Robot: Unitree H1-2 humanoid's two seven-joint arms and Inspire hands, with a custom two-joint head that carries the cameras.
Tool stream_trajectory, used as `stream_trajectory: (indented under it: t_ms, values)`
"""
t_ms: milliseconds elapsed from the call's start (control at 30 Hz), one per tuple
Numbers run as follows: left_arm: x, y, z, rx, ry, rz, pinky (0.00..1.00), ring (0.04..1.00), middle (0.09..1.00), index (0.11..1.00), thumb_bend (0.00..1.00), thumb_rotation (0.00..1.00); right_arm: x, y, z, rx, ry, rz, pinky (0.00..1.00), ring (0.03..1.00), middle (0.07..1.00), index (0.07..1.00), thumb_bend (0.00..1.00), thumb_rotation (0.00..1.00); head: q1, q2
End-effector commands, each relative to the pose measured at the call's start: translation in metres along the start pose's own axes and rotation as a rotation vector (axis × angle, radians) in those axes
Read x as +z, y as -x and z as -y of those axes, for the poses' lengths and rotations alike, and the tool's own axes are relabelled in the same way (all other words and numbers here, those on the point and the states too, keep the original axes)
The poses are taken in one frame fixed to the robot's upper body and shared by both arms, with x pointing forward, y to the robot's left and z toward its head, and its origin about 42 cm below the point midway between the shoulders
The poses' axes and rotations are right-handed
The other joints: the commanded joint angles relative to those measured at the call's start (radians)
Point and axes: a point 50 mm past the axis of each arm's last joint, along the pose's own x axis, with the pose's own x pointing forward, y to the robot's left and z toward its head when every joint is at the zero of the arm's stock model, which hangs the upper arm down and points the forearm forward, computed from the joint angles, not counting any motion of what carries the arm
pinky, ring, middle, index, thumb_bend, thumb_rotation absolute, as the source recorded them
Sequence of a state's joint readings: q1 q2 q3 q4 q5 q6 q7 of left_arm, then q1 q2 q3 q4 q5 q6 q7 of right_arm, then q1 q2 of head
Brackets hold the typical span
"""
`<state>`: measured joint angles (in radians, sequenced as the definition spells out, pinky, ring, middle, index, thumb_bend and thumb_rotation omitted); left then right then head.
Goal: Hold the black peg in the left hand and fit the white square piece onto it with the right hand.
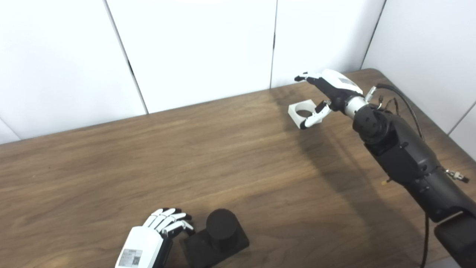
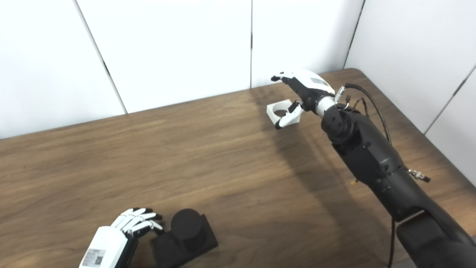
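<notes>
Both head cameras look down and forward from above the near edge, side by side. They share nearly the whole tabletop (image 1: pixel 148 160) and the white wall (image 2: pixel 167 48) behind.

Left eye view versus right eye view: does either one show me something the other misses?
Only the left eye view shows an extra sliver of wall at its left edge. Only the right eye view shows more wall beyond the table's right corner. Both share the wooden table, the left hand partly closed beside the black peg on its base, and the right hand open around the white square piece, not yet lifted.
</notes>
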<state>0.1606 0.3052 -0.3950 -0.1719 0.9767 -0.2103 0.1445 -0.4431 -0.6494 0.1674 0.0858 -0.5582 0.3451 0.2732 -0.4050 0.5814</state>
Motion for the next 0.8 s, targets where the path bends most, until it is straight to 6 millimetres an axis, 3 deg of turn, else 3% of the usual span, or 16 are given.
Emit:
stream_trajectory:
  t_ms: [0, 500, 767]
  values:
    - [-0.023, 0.023, 0.017, -0.11, -0.052, -0.084, 0.86, 0.824, 0.751, 0.485, 0.52, 0.05, 0.005, -0.007, 0.034, -0.071, 0.063, 0.012, 0.95, 0.997, 0.966, 0.894, 0.9, 0.1, -0.002, 0.0]
    - [-0.022, 0.026, 0.017, -0.109, -0.057, -0.091, 0.87, 0.823, 0.754, 0.485, 0.52, 0.06, 0.007, -0.025, 0.051, 0.003, 0.259, -0.062, 1.0, 1.0, 1.0, 0.868, 0.88, 0.05, 0.003, 0.006]
    - [-0.021, 0.025, 0.017, -0.105, -0.055, -0.088, 0.87, 0.814, 0.746, 0.485, 0.52, 0.06, 0.01, -0.039, 0.046, 0.046, 0.256, -0.085, 1.0, 1.0, 1.0, 0.813, 0.9, 0.08, 0.005, 0.006]
